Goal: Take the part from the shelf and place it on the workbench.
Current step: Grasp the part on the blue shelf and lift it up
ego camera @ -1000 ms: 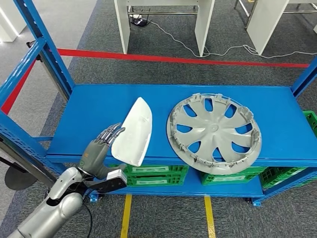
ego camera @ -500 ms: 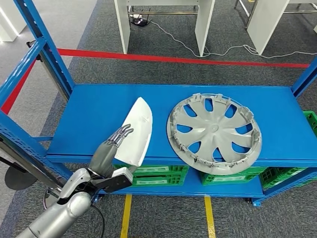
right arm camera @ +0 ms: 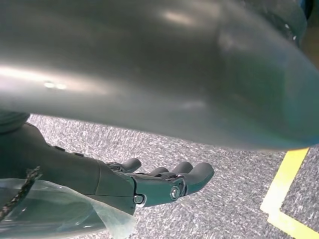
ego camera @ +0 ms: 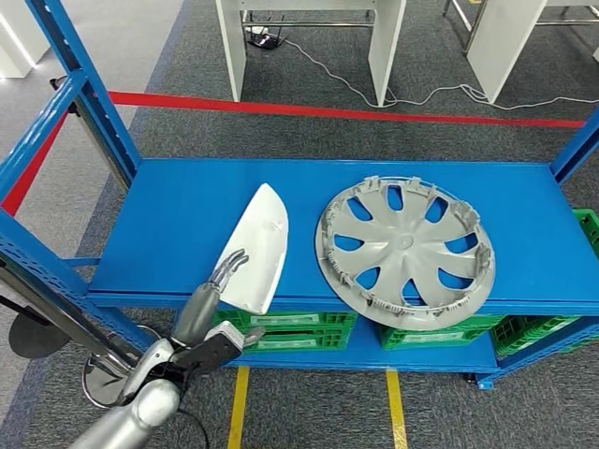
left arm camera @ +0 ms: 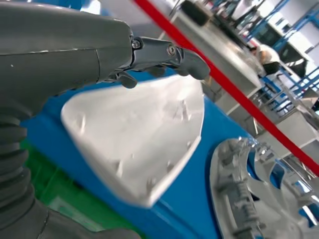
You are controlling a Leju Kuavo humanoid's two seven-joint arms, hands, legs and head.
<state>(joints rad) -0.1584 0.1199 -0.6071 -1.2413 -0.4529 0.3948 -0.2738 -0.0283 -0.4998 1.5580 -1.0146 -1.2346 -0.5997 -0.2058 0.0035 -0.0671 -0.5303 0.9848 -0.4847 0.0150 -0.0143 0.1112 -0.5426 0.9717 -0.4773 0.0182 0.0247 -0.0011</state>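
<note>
At the left of the head view, the left hand (ego camera: pixel 211 285) reaches up to the near edge of the blue shelf (ego camera: pixel 162 215), its fingers (ego camera: pixel 229 265) extended and apart over the near corner of the white part (ego camera: pixel 255 251); it grips nothing yet. The part lies flat on the shelf, its near end overhanging the front edge, long axis running from near-left to far-right, rounded end pointing away. It looks like a thin, stiff, light plastic shell, likely smooth and slippery; the overhanging near edge seems the best hold. Right of it rests a grey wheel cover (ego camera: pixel 404 248). The right hand (right arm camera: pixel 158 186) hangs over grey floor, fingers loosely extended, empty.
</note>
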